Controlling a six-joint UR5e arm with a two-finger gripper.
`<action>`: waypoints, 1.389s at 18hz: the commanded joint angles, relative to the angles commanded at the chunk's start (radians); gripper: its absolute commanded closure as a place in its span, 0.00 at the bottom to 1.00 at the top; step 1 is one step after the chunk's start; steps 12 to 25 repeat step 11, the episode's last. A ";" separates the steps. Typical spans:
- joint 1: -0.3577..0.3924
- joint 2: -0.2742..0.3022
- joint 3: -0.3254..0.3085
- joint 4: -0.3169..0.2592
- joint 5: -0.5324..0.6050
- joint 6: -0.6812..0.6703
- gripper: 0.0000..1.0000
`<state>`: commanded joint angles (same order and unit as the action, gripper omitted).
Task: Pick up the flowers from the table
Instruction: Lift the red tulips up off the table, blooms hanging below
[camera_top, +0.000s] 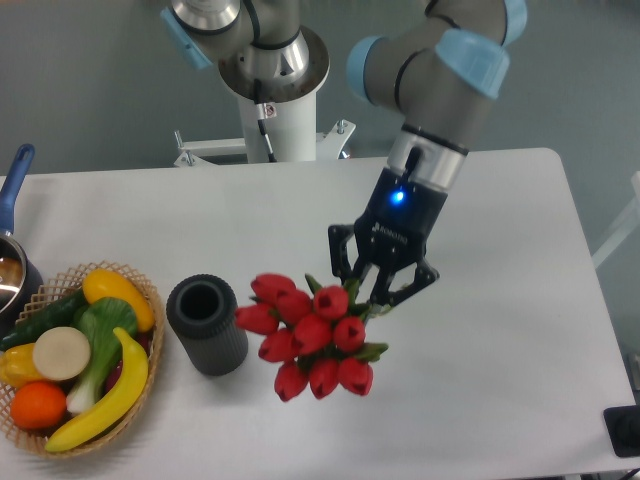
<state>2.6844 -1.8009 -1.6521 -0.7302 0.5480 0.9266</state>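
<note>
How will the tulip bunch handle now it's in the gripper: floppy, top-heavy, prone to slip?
The flowers look top-heavy: the buds splay below the gripper, so they will probably swing. The gripper is shut near the leaves, so thin stems might slide. The bunch holds its shape, suggesting fairly stiff stems.

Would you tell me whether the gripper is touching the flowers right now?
Touching. In the fixed camera view the gripper is closed on the green stems of the flowers, with its fingers on either side of them.
</note>
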 joint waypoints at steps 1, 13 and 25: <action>0.009 0.000 0.002 0.000 -0.025 -0.008 0.72; -0.020 0.003 0.008 0.000 -0.065 -0.025 0.72; -0.020 0.003 0.008 0.000 -0.065 -0.025 0.72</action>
